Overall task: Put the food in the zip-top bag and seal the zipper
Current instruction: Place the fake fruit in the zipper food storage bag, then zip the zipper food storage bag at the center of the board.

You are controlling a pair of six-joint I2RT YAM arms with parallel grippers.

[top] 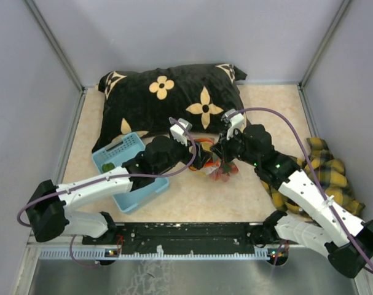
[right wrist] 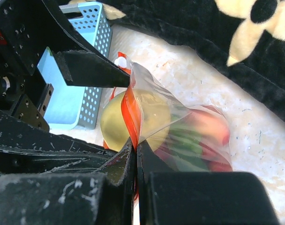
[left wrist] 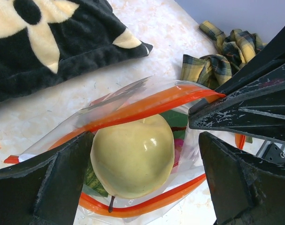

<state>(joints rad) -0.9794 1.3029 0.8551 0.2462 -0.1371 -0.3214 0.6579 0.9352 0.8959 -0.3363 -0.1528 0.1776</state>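
Note:
The clear zip-top bag (right wrist: 194, 126) lies on the table in front of the pillow, with red and green food showing through it. Its mouth gapes, and the red zipper (left wrist: 147, 105) arches over a yellow pear-like fruit (left wrist: 133, 157) sitting in the opening. My left gripper (left wrist: 142, 185) is open, one finger on each side of that fruit, with a gap on the right. My right gripper (right wrist: 136, 147) is shut on the zipper strip at one end of the mouth and holds that edge up. From above, both grippers meet over the bag (top: 215, 169).
A light blue basket (top: 128, 175) stands left of the bag, under the left arm, with a small green piece (top: 107, 166) inside. A black flowered pillow (top: 174, 98) fills the back. A plaid cloth (top: 324, 175) lies on the right, under the right arm.

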